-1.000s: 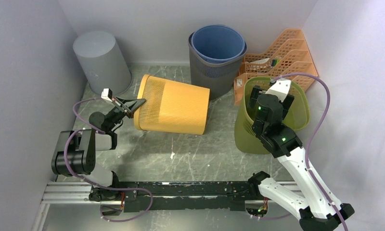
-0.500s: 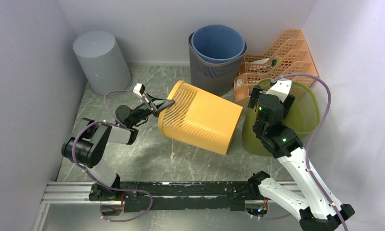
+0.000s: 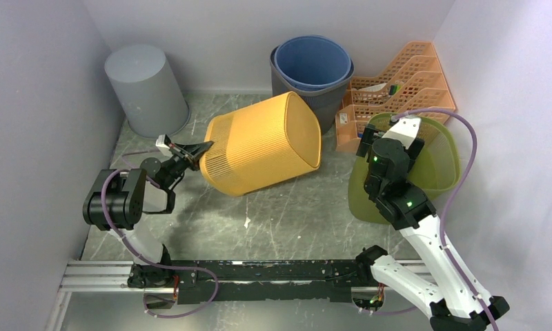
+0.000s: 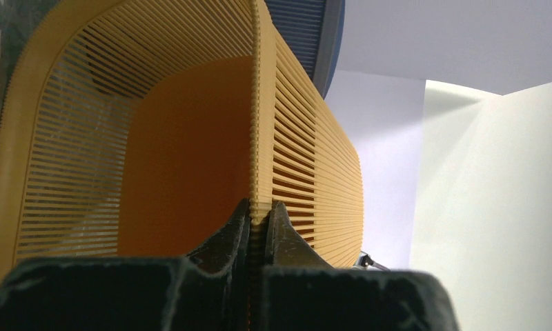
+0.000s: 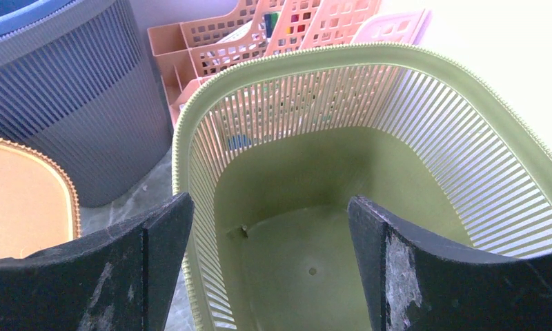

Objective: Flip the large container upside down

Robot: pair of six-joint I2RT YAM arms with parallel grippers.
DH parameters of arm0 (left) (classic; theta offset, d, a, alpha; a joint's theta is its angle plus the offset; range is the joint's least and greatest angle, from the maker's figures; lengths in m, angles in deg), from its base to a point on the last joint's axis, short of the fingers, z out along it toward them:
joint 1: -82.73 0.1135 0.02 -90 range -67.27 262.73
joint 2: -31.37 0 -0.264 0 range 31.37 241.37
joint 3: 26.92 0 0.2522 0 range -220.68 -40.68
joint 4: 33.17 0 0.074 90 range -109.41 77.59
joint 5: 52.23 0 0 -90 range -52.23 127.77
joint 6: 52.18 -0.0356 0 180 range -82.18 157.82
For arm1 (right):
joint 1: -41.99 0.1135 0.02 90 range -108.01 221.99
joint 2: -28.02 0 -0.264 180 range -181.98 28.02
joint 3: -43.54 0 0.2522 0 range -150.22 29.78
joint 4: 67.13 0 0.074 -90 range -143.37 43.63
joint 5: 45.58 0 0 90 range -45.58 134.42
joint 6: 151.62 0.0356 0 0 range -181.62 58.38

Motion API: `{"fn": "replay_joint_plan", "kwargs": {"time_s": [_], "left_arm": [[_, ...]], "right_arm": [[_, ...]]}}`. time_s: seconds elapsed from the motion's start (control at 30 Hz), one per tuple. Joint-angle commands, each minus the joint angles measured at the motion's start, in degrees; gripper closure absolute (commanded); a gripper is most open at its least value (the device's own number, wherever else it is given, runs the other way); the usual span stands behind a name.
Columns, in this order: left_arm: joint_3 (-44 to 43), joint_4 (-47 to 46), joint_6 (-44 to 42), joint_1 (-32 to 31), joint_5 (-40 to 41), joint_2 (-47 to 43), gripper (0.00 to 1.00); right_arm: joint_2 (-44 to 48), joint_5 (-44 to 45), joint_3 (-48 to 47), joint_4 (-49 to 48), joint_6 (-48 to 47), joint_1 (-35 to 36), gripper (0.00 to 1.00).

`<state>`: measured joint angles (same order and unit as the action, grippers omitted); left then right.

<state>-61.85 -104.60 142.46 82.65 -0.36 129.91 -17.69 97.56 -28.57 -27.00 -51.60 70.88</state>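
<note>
Pinching the rim of the slatted orange plastic basket, tilted mid-bench, with left jaws pressed together; swing it up and over, clear of the dark grey bin. Leave right jaws spread above the green slatted basket.

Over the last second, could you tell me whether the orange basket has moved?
Yes. The orange basket, held at its rim by the left gripper, has swung its base toward the dark grey bin.

Waste bins present: five, namely one light grey bin, one orange bin, one blue bin, one dark grey bin and one green bin. Peach file rack: one.
</note>
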Motion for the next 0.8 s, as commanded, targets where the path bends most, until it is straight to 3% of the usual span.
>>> {"fn": "replay_joint_plan", "kwargs": {"time_s": [0.0, 0.2, 0.4, 0.43, 0.5, 0.57, 0.77], "left_arm": [[4.77, -18.96, -8.70, 1.63, -6.10, 4.17, 0.93], [6.06, -18.89, -15.58, 5.53, -7.56, 11.34, 0.93], [4.86, -18.78, -16.49, 7.18, -8.39, 15.51, 0.92], [4.52, -18.74, -16.49, 7.35, -8.63, 15.80, 0.88], [4.07, -18.72, -16.78, 7.81, -8.80, 16.45, 0.68], [3.78, -18.79, -16.71, 8.41, -8.91, 17.41, 0.59], [3.04, -18.62, -17.76, 9.79, -8.77, 20.34, 0.48]], "right_arm": [[0.56, -0.36, 0.69, -1.18, 0.16, -0.37, 0.17], [0.72, -1.09, 0.67, -1.01, 0.35, -0.34, 0.17], [0.50, -1.10, 0.64, -1.08, 0.28, -0.36, 0.17], [0.44, -1.10, 0.64, -1.14, 0.33, -0.32, 0.17], [0.20, -1.26, 0.62, -1.30, 0.26, -0.37, 0.17], [-0.12, -1.50, 0.66, -1.29, 0.34, -0.33, 0.17], [-0.27, -2.02, 0.66, -1.46, 0.36, -0.36, 0.17]]}}
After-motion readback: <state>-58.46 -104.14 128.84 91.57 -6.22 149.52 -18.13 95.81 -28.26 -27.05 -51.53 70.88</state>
